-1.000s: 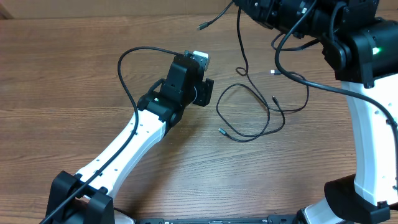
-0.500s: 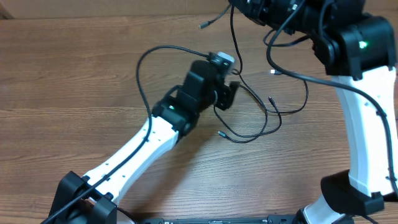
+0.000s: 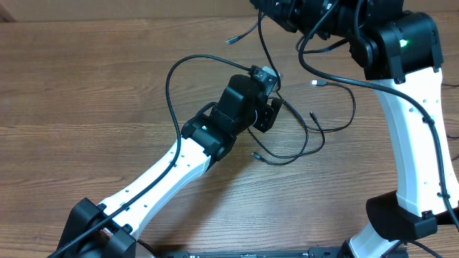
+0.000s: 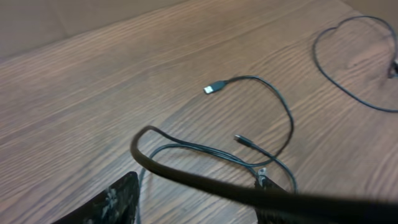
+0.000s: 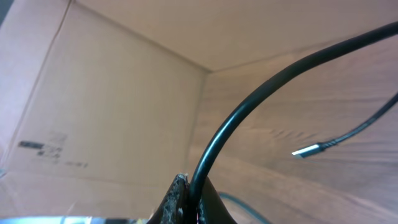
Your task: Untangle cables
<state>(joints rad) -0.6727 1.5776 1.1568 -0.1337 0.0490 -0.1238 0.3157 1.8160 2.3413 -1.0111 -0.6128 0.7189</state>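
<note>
Up at 12 o'clock, the right hand [image 5: 186, 193] grasps one cable [image 5: 249, 118]; the left hand [image 3: 275, 97], released, hovers over loose cables [image 4: 255, 77].

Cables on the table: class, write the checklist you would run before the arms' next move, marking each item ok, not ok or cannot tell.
1. Grip of the right gripper on its cable: ok, shut on it.
2. Readiness of the left gripper to grasp: ok, jaws apart, nothing clamped.
3. Left gripper placed at the tangle: ok, it hangs at the loops' edge.
4. Strands separated: not ok, they cross on the table.
5. Raised cable running between the left fingers: cannot tell, blurred in the left wrist view.
6. Silver plug end free: ok, lying bare on the wood.
</note>
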